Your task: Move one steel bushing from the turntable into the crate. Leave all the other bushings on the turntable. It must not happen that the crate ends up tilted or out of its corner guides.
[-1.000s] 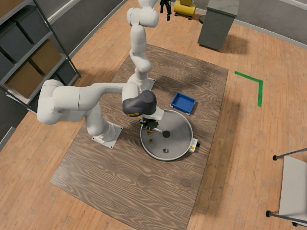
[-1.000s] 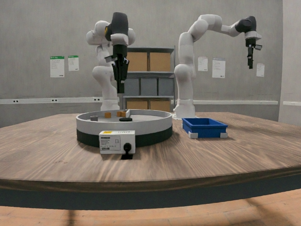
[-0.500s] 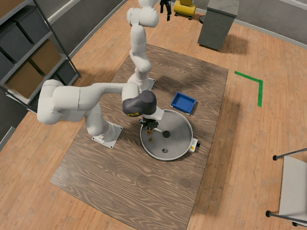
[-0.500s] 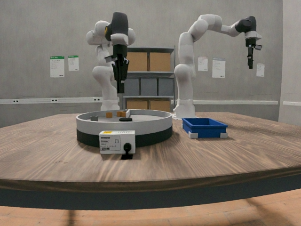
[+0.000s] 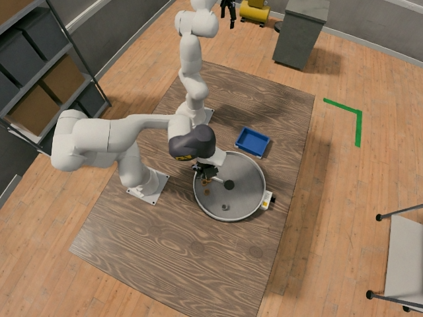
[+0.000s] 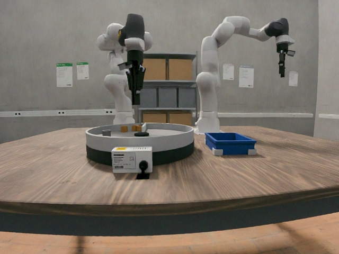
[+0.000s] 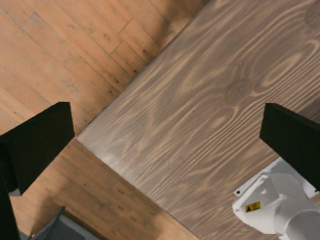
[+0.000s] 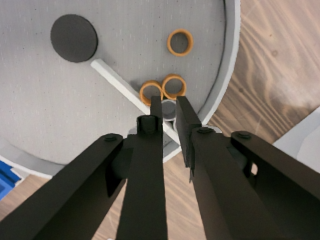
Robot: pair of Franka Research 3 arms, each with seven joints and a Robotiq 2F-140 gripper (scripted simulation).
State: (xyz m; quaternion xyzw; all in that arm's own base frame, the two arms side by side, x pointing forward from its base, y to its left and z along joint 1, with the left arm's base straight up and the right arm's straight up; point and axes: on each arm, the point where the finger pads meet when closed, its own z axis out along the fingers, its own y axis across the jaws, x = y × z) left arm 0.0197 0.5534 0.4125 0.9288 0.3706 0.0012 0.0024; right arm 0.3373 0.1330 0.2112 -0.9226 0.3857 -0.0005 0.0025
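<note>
Starting at the front of the exterior view, we've got the wooden table [image 5: 170, 221] [image 6: 219, 177] [image 7: 175, 125] [image 8: 265, 75] running across the lower half. Left of centre sits a white label-covered control box [image 5: 266, 201] [image 6: 132, 160], right up by the turntable [image 5: 246, 170] [image 6: 95, 142] [image 8: 50, 90].

Our blue crate [image 5: 252, 140] [image 6: 232, 147] [image 8: 6, 179] is right of centre, sitting level with its white corner guides [image 6: 217, 152] at the bottom corners we can see.

On the turntable, one steel bushing [image 5: 225, 207] [image 6: 106, 133] stands toward the left of the exterior view, near the rim and apart from the others. Behind the black hub disc [image 5: 229, 185] [image 6: 141, 134] [image 8: 74, 38], toward the far side, are three orange bushings, two side by side by the white bar [image 5: 217, 179] [image 6: 143, 127] [image 8: 117, 82]. In the right wrist view we spot a second steel bushing [image 8: 168, 119] mid-frame, also by that bar, partly hidden by the fingers.

Our right gripper [image 5: 206, 172] [image 6: 135, 103] [image 8: 168, 111] hangs above it, almost pinched together with nothing in its grip. Farther back, upper right, our left gripper [image 5: 227, 21] [image 6: 281, 75] [image 7: 168, 119] is spread wide, nothing in it, well away from the turntable.

Way at the back, a shelf unit [image 5: 98, 89] [image 6: 175, 55] stands against the grey wall.

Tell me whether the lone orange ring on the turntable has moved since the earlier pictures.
Yes: the lone orange ring has moved nearer the white bar, rightward in the exterior view.
</note>
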